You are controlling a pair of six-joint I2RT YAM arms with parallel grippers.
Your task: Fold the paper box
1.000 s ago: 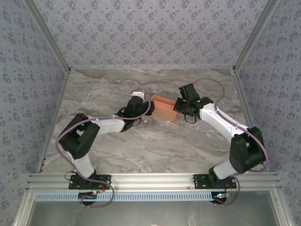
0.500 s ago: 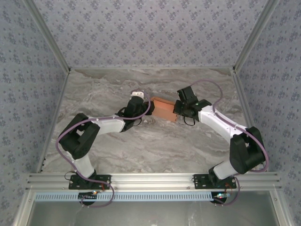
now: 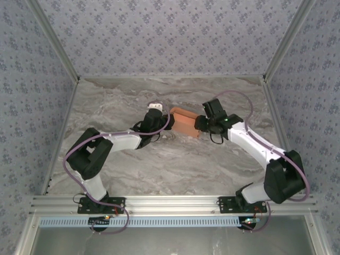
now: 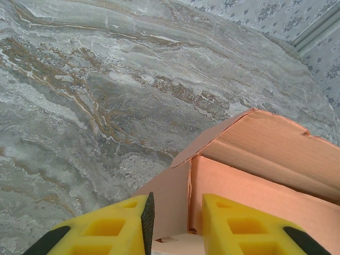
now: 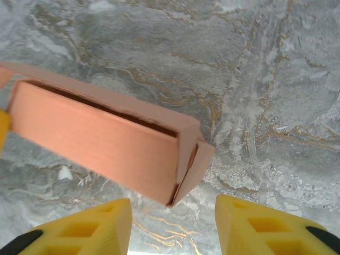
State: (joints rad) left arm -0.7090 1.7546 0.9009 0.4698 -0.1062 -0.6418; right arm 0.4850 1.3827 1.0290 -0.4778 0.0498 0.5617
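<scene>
Left, top view: left gripper (image 3: 163, 118) at the left end of the paper box (image 3: 185, 122), touching it. Jaws narrow, not clamped on cardboard.

Left wrist view, left gripper (image 4: 177, 203): yellow fingers (image 4: 111, 228) low in frame, close together, a folded corner of the paper box (image 4: 265, 159) between them. Seam runs up from the gap. One panel leans off to the left, a longer one stretches right with a flap edge raised above it. Grey marble tabletop (image 4: 79, 79) beyond, patterned wall (image 4: 265, 10) and a metal rail (image 4: 319, 29) in the far right corner.

Middle, top view: lies on the tabletop (image 3: 117, 101), toward the far side, long axis roughly left to right, right end angled nearer the arm bases. Salmon-orange, folded to a slim rectangular shape. Bridges the space between the two grippers.

Right, top view: right gripper (image 3: 201, 125) just beside the box's right end.

Right wrist view, right gripper (image 5: 172, 202): fingers (image 5: 85, 231) spread wide, gripping nothing. Right end of the paper box (image 5: 95, 143) sits above the gap, near the fingertips, apart from both.

View differences:
- Right wrist: end flap standing ajar at the right end, dark slit along the top edge, and a yellow finger (image 5: 3, 127) of the left gripper against the front face at far left.
- Left wrist: the corner seam and the fingers around it.
- Top: overall lie and both arms. Flap detail too small to read there.
</scene>
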